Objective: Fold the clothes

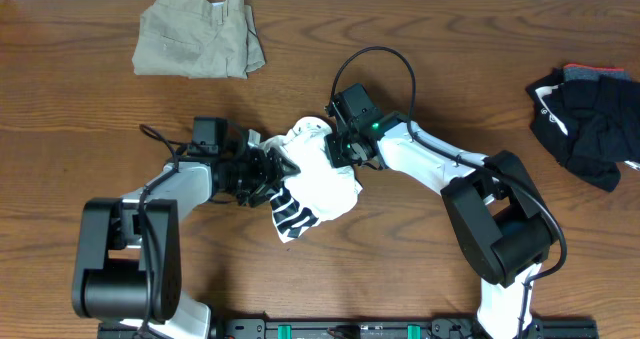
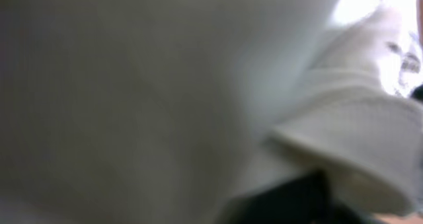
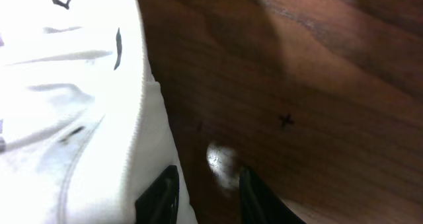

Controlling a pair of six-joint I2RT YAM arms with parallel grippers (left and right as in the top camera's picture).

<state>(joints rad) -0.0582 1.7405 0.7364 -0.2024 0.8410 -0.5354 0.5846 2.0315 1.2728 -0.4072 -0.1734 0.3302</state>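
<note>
The clothes' white T-shirt (image 1: pixel 318 184) lies bunched mid-table, its black stripe print showing at the lower left. My left gripper (image 1: pixel 272 171) is pressed into the shirt's left side. White cloth (image 2: pixel 165 85) fills the left wrist view in a blur and hides the jaws. My right gripper (image 1: pixel 340 151) is at the shirt's upper right edge. In the right wrist view its two black fingers (image 3: pixel 162 194) stand apart, with bare wood between them. The left finger rests over the shirt's hem (image 3: pixel 66 105).
Folded khaki trousers (image 1: pixel 200 37) lie at the back left. A black bundle (image 1: pixel 590 119) sits at the right edge. The brown wooden table (image 1: pixel 80 129) surrounds them. Both arms' bases stand at the front edge.
</note>
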